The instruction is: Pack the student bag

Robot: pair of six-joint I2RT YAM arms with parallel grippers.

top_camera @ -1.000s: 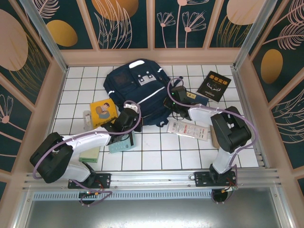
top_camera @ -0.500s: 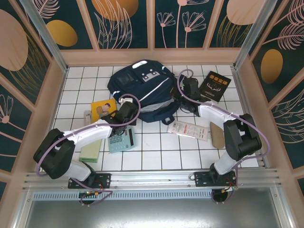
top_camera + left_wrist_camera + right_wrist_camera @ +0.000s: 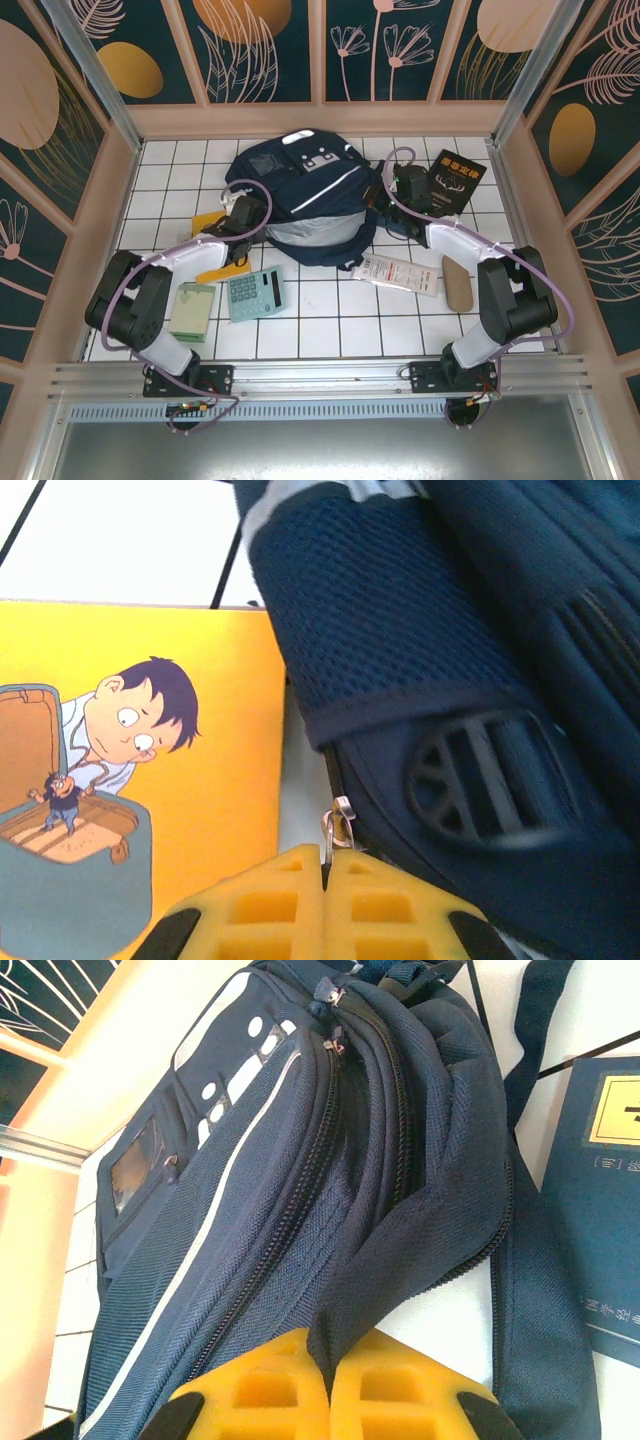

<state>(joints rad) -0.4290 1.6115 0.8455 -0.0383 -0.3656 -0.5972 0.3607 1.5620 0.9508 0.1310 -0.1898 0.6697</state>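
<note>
Robot test cell: a white-tiled worktop (image 3: 330, 330) with dark grid lines sits boxed in on three sides by pale-framed wall panels (image 3: 260, 50), which are painted dark teal with gold discs and pink leaf outlines. Bare aluminium posts (image 3: 95, 70) slant up at the upper left and upper right of the frame. Along the bottom edge, a silver aluminium rail (image 3: 330, 372) carries two white-and-black robot arms (image 3: 185, 255) bolted side by side, with a grey metal sheet (image 3: 320, 440) below it.
</note>
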